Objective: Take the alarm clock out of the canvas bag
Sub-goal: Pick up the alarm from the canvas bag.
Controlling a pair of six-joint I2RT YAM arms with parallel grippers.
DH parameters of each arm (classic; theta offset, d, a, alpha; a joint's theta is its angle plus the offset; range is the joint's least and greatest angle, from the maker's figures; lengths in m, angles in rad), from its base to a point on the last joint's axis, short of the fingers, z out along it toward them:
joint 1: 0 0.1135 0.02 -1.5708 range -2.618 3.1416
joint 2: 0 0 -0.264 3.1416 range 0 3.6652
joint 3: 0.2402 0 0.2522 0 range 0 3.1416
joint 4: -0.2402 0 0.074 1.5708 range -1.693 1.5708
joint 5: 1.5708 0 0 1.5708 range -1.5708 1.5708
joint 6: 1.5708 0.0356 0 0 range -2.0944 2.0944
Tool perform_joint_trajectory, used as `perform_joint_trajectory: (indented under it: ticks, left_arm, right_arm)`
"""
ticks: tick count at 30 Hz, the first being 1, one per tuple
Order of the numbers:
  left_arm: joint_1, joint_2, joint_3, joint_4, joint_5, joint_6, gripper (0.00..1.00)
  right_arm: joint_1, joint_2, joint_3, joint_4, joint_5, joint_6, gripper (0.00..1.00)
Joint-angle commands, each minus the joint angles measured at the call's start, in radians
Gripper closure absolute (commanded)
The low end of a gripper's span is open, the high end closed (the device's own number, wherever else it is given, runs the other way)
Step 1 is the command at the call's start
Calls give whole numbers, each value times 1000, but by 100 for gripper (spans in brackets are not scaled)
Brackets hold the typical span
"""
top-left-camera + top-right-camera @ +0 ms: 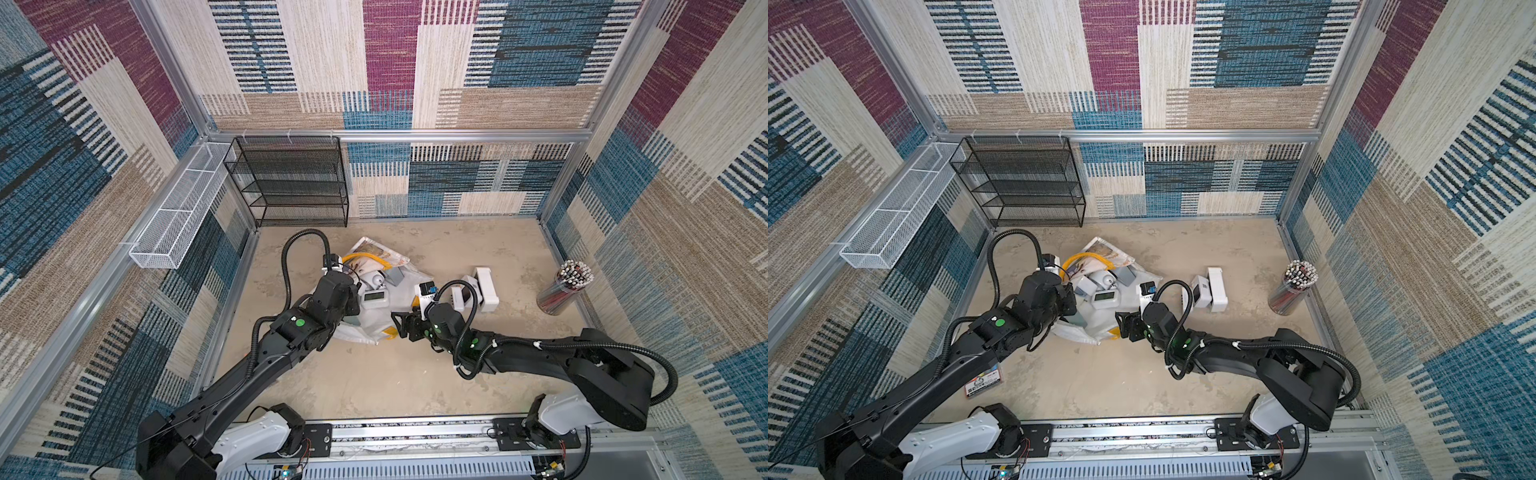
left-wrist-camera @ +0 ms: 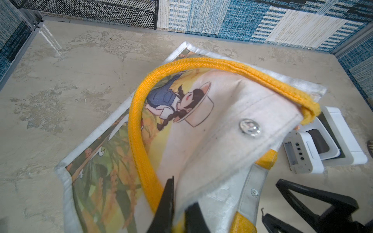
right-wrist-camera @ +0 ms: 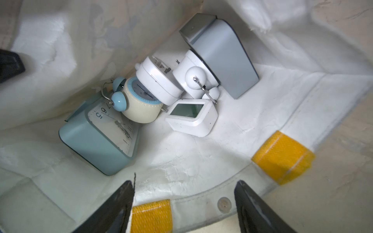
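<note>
- We are pinching the upper lip of the canvas bag (image 2: 222, 125) in the left gripper (image 2: 180, 209). Its fingers are closed tight on the fabric just beside the yellow handle (image 2: 139, 125), and lifting that lip is what is propping the mouth open.
- The bag is lying on its side on the table (image 1: 415, 374) with its mouth facing the right arm, so we are reaching in sideways rather than from above.
- We are holding the right gripper (image 3: 184, 184) at the mouth, just above the lower rim. Its fingers are spread wide with nothing between them.
- The clocks are lying heaped at the bag's far end, with others already out on the table. A cream twin-bell alarm clock (image 3: 139, 107) is leaning on a blue square alarm clock (image 3: 96, 139). A white round clock (image 3: 159, 80), a white twin-bell clock (image 3: 193, 80) and a grey wedge-shaped case (image 3: 222, 60) are crowding behind them.
- We are judging the white digital alarm clock (image 3: 191, 119) the easiest pick, since it sits nearest the mouth with nothing resting on it.
- We are expecting trouble mainly from the loose fabric, which could sag over the pile or snag a finger at the rim.
- White digital clocks (image 1: 478, 291) are standing on the table beside the bag, which looks like a sensible spot for setting the next one down.
</note>
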Motion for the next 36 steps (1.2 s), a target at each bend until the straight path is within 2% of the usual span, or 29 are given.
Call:
perform_joint_trajectory:
  ticks: [1,11,15,19,23,29,36]
  left_arm:
    - [0,10,22,50,-5,27,100]
    - [-1,57,79,87,16,48,100]
    - [-1,73,94,93,25,54,100]
    - [-1,72,91,91,35,62,100]
    - [-1,62,83,86,37,69,100]
    - [0,57,69,88,49,81,100]
    - [-1,68,68,87,79,83,100]
  right_arm:
    - [6,20,20,3,-21,8,22]
    - [21,82,52,-9,-66,-19,24]
    - [26,94,69,-26,-30,-52,23]
    - [25,94,95,-54,91,-154,15]
    - [15,122,150,-65,164,-305,11]
    - [-25,165,188,-22,165,-458,10]
    - [-91,187,191,49,145,-549,10]
